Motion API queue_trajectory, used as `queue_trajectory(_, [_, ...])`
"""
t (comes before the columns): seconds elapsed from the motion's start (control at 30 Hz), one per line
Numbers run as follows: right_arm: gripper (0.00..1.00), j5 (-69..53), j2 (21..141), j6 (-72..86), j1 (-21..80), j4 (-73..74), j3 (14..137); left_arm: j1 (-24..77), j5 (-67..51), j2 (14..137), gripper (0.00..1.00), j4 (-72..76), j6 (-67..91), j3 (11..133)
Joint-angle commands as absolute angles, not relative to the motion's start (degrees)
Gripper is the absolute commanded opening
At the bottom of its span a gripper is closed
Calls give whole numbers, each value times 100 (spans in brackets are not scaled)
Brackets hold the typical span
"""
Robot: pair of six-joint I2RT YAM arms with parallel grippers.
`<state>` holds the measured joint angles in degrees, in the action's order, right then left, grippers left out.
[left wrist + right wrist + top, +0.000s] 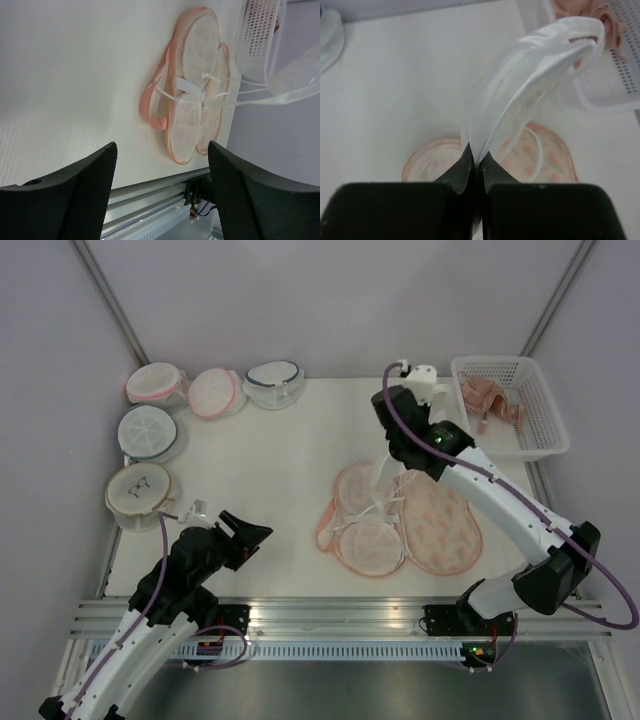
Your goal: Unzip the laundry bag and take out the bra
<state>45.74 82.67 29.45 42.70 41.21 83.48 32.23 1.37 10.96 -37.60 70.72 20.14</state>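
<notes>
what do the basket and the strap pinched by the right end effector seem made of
Basket: likely rigid white plastic, matte, going by its moulded lattice walls. Bra strap: probably soft satin-like fabric ribbon, slightly glossy and translucent; it loops limply from the shut right end effector.

The top view looks down on the whole tabletop [280, 460]. The left wrist looks low across it from afar, and the right wrist looks down from close above. All three share the bag [440, 525].
</notes>
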Motion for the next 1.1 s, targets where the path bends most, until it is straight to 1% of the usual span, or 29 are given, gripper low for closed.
queue_trajectory(0.0, [0,4606,8419,2356,3289,3859,9297,3226,141,1221,78,-3718,7128,2329])
queue_trajectory(0.07, [0,4527,8647,2084,2641,3692,9901,3226,132,1257,78,-3726,7093,2425])
queue_trajectory(0.13, [0,4352,8841,1943,2226,3446,10316,3226,123,1318,78,-3726,7084,2469])
queue_trajectory(0.17, [0,4020,9077,1934,1806,3419,10849,3226,114,1327,78,-3727,7067,2513])
queue_trajectory(0.23, [0,3807,9324,1890,1426,3305,11379,3234,105,1388,78,-3735,7058,2566])
queue_trajectory(0.27, [0,3693,9569,1837,1128,3235,11860,3226,105,1397,78,-3744,7058,2610])
queue_trajectory(0.37, [0,3437,9974,1863,618,2928,12566,3226,105,1441,78,-3770,7066,2689])
queue_trajectory(0.4, [0,3228,10045,1959,493,2666,12655,3226,105,1441,78,-3779,7075,2698])
queue_trajectory(0.67, [0,3130,10370,2223,-412,890,12743,3226,70,1371,77,-3964,7216,2760])
queue_trajectory(0.83, [0,2708,11055,2592,-826,862,13797,3234,105,1292,77,-4104,7339,2742])
queue_trajectory(1.07, [0,2391,11460,2935,-1195,413,13931,3226,220,1318,77,-4183,7444,2724])
